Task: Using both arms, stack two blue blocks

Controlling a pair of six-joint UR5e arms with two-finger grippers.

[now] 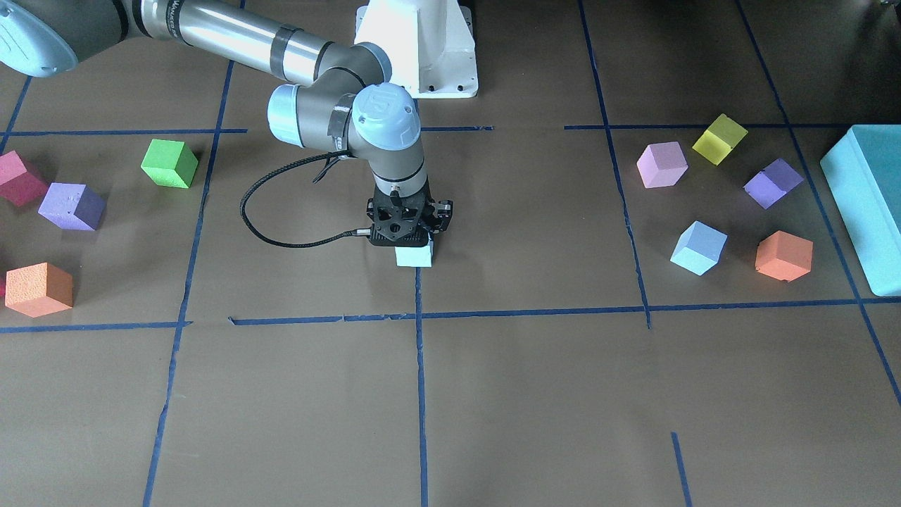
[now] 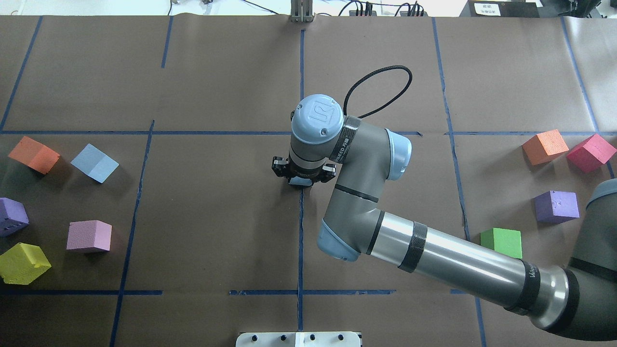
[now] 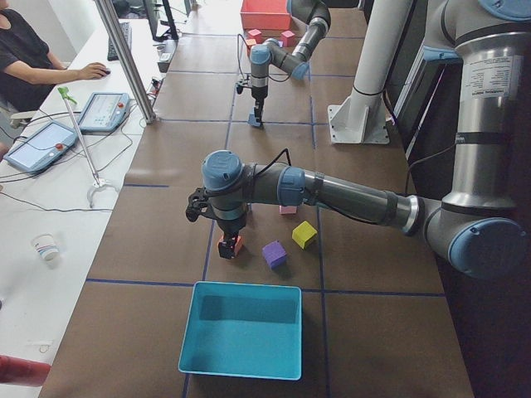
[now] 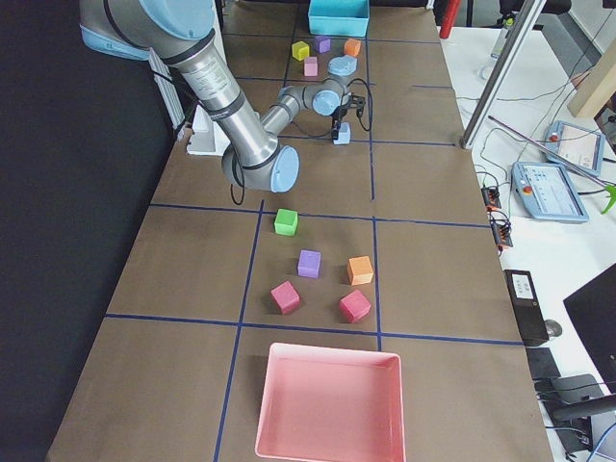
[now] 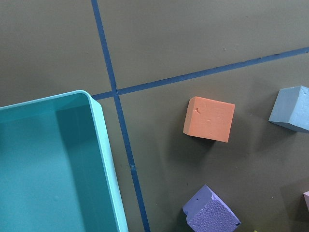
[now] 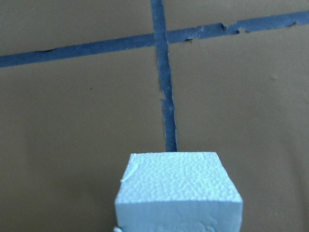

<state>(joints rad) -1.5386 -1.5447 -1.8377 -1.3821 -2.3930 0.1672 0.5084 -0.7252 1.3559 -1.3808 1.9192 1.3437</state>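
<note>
The pale blue block [image 1: 414,256] is showing a grainy, pebbled face, and the second blue block [image 1: 698,248] is matching it. Dark blue tape lines [image 1: 420,366] are crossing the brown table [image 1: 535,394]. The box [image 1: 862,197] is gleaming teal, and the green cube [image 1: 169,163] is glowing.

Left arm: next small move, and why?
Probably shift the left end effector sideways, off the orange cube and over the loose blue block. Its wrist view shows the orange cube near the middle, with the blue one at the right edge; the other blue block already sits at table centre under the right end effector.
</note>
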